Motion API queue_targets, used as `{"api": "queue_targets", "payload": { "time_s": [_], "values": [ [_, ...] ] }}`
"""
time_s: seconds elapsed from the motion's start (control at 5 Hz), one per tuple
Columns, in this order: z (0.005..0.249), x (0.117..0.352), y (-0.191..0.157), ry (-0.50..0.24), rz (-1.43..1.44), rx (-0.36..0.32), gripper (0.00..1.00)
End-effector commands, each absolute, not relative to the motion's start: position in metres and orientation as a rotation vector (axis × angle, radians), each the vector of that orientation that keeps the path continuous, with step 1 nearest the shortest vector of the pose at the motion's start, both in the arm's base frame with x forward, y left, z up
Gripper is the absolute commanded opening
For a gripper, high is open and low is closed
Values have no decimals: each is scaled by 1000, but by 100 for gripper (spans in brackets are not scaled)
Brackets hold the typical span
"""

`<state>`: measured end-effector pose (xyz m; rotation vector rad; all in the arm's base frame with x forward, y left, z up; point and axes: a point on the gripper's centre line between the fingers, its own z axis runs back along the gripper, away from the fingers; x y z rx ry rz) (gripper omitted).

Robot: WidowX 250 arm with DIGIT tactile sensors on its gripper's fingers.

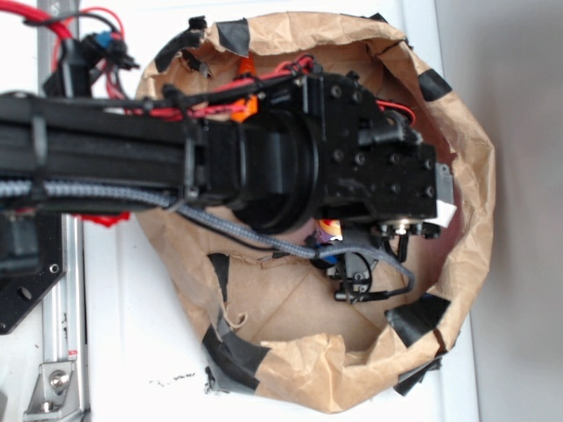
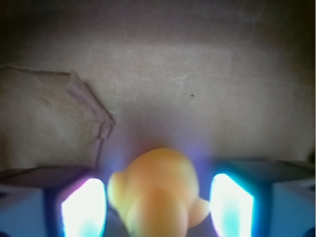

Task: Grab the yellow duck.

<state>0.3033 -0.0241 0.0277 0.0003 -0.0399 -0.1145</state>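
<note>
arm: I see the black WidowX arm [image 1: 176,149] reaching in from the left of the exterior view, wrist block over the middle of the paper nest.
nest: brown paper bag [image 1: 352,369] rolled into a ring wall, patched with black tape [image 1: 420,316] at several spots, sitting on a white table [image 1: 132,352].
gripper: gripper [image 2: 158,205] seen from the wrist cam, two fingers [image 2: 83,207] glowing bright at bottom left and bottom right. Jaws parted, one each side of the toy, no clear gap showing on either side. I can't tell if the pads touch it; glare washes out the edges.
yellow duck: yellow duck [image 2: 158,195] sits between the fingers at the bottom centre of the wrist view, blurred, rounded yellow body. On the brown paper floor. In the exterior view the arm covers most of it.
floor: creased brown paper [image 2: 197,98], a folded flap [image 2: 49,118] to the left, beyond the duck.
other: an orange thing [image 1: 246,107] peeks out above the arm near the far rim, mostly covered; can't identify.
cables: red wires [image 1: 88,26] at upper left, grey braided cable [image 1: 220,224] along the arm's near side.
</note>
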Motion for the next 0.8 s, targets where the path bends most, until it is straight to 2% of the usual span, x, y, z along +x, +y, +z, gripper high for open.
{"api": "queue_targets", "payload": {
  "time_s": [0.0,0.2,0.4,0.6],
  "values": [
    [45,309,-19,-100,-114,24,0],
    [95,311,-20,-120,-56,3,0],
    [145,301,-24,-130,-27,-41,0],
    [195,289,-29,-100,-20,-14,0]
  ]
}}
